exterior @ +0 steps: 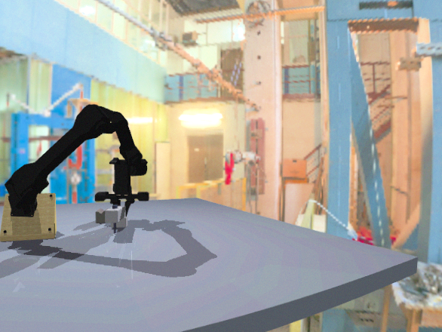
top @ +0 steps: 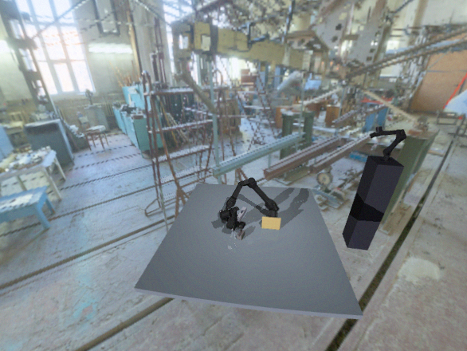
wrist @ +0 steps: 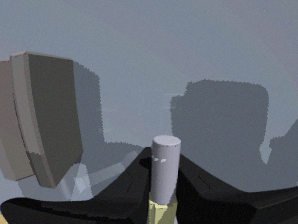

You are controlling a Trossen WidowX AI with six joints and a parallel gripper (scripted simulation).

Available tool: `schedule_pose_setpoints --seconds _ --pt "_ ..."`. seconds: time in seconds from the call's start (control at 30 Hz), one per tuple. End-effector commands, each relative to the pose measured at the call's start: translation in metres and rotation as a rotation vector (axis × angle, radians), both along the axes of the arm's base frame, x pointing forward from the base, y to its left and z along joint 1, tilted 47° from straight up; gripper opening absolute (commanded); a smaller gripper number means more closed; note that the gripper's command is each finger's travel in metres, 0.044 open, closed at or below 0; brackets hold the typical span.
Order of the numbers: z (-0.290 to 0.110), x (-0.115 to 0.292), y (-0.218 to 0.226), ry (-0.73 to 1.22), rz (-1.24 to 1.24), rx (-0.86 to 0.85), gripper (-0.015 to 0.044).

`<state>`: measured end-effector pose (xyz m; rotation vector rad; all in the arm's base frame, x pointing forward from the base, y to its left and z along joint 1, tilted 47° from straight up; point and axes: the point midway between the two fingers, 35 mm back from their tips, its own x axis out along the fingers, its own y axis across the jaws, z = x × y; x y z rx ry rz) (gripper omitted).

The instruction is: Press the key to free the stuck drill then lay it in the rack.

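Note:
In the wrist view, the drill (wrist: 164,169) is a grey cylinder with a yellow lower part, standing between my black fingers. My gripper (top: 238,229) (exterior: 121,212) is shut on it, pointing straight down close above the grey table (top: 259,279) (exterior: 264,264). A grey angled block (wrist: 40,123) (exterior: 107,216) stands just to the left of the fingers. I cannot make out the key or the rack as separate parts; the fingers hide what lies under the drill.
The arm's wooden base block (top: 271,222) (exterior: 28,222) sits on the table behind the gripper. A tall dark column (top: 372,203) with a second small arm (top: 388,140) on top stands off the table to the right.

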<state>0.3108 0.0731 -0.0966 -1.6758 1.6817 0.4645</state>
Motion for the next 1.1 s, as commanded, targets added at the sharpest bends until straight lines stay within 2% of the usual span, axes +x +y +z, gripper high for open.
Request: schedule_pose_setpoints --seconds 0.0,1.07 --pt "0.0 0.0 0.001 0.0 0.001 -0.001 0.0" --pt "-0.009 0.002 0.012 0.009 0.005 -0.008 0.0"
